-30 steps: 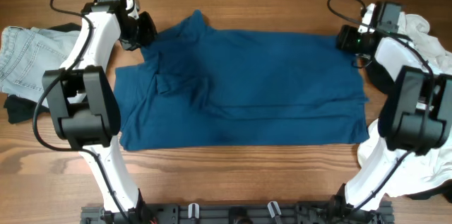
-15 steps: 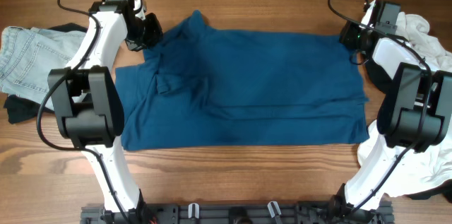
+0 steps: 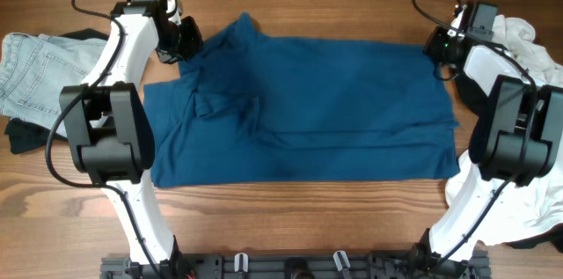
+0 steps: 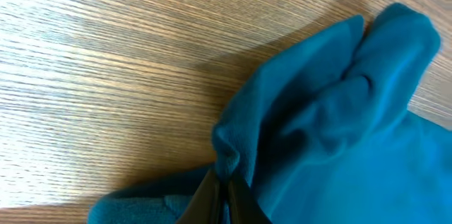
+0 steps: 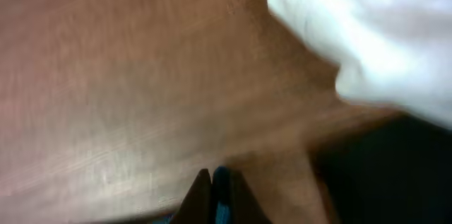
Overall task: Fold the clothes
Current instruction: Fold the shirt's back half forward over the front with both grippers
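The clothes in play are a deep-blue shirt (image 3: 308,107), spread flat across the middle of the wooden table. My left gripper (image 3: 183,43) is at its far left corner, by a bunched sleeve. In the left wrist view the left gripper (image 4: 227,180) is shut on a fold of the blue shirt (image 4: 332,111). My right gripper (image 3: 434,47) is at the shirt's far right corner. In the blurred right wrist view the right gripper (image 5: 215,174) is shut, with a thin sliver of blue cloth between its fingers.
Pale-blue jeans (image 3: 31,72) and a black garment (image 3: 22,134) lie at the left edge. White garments are heaped at the right edge, one at the far right (image 3: 528,37) and one at the front (image 3: 493,209). The white cloth (image 5: 374,33) fills the right wrist view's upper right.
My right gripper has shut on the shirt's far right corner. My left arm shifted slightly right and away, still holding the shirt.
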Tool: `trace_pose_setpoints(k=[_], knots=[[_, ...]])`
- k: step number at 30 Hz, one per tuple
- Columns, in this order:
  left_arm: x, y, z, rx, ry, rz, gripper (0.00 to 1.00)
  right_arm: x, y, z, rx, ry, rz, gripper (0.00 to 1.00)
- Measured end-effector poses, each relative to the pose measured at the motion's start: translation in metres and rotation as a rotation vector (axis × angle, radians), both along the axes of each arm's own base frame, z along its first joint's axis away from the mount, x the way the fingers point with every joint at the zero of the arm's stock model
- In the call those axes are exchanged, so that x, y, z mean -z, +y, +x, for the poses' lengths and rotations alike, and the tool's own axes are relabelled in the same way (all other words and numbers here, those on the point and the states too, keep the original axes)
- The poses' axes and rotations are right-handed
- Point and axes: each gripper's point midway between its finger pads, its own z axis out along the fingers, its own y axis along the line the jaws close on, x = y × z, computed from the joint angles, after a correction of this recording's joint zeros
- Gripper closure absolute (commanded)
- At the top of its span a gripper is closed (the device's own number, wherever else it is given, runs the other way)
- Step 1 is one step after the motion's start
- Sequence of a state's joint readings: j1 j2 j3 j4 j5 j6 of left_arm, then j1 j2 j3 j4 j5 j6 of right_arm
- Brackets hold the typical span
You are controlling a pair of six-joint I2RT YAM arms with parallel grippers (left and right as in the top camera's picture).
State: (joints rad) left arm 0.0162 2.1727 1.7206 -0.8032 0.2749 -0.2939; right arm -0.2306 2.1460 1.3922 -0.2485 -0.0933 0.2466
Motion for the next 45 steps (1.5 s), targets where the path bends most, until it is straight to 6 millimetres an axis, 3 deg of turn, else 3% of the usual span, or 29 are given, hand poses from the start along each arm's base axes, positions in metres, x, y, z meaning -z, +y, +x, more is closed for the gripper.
trace_pose_setpoints(k=[3, 7, 9, 11, 12, 15, 18, 21, 23, 26, 34, 36, 37, 39, 45], knots=[[-0.013, 0.000, 0.000, -0.002, -0.019, -0.059, 0.96, -0.006, 0.006, -0.025, 0.003, 0.085, 0.021, 0.96], [-0.058, 0.012, -0.009, -0.026, -0.065, -0.095, 0.96, -0.062, 0.014, -0.061, 0.003, 0.130, 0.031, 0.96], [-0.086, 0.014, -0.024, -0.031, -0.072, -0.106, 0.96, -0.085, 0.018, -0.077, 0.003, 0.143, 0.034, 0.96], [-0.097, 0.011, -0.049, -0.034, -0.010, -0.111, 0.96, -0.093, 0.027, -0.116, -0.004, 0.258, 0.057, 0.96], [-0.103, 0.011, -0.059, -0.035, 0.009, -0.112, 0.96, -0.098, 0.029, -0.125, -0.008, 0.280, 0.060, 0.96], [-0.098, 0.018, -0.098, -0.046, 0.164, -0.104, 0.96, -0.099, 0.036, -0.164, -0.014, 0.415, 0.080, 0.96], [-0.092, 0.039, -0.132, -0.090, 0.304, -0.046, 0.96, -0.097, 0.024, -0.187, 0.033, 0.514, 0.008, 0.96], [-0.089, 0.066, -0.154, -0.142, 0.393, 0.021, 0.96, -0.097, 0.007, -0.198, 0.092, 0.556, -0.050, 0.96], [-0.089, 0.074, -0.166, -0.161, 0.443, 0.030, 0.96, -0.097, -0.003, -0.205, 0.125, 0.577, -0.060, 0.96], [-0.088, 0.071, -0.185, -0.144, 0.519, 0.030, 0.96, -0.098, -0.008, -0.211, 0.134, 0.599, -0.072, 0.96], [-0.045, 0.063, -0.245, -0.112, 0.756, 0.027, 0.96, -0.086, -0.015, -0.231, 0.142, 0.676, -0.126, 0.95], [-0.041, 0.062, -0.252, -0.110, 0.782, 0.023, 0.96, -0.086, -0.016, -0.236, 0.146, 0.696, -0.131, 0.80], [-0.041, 0.061, -0.252, -0.110, 0.785, 0.023, 0.82, -0.086, -0.016, -0.238, 0.144, 0.702, -0.132, 0.70], [-0.044, 0.060, -0.257, -0.107, 0.807, 0.020, 0.67, -0.087, -0.019, -0.239, 0.153, 0.707, -0.142, 0.68], [-0.047, 0.060, -0.263, -0.097, 0.834, 0.023, 0.67, -0.087, -0.021, -0.240, 0.155, 0.710, -0.153, 0.56]])
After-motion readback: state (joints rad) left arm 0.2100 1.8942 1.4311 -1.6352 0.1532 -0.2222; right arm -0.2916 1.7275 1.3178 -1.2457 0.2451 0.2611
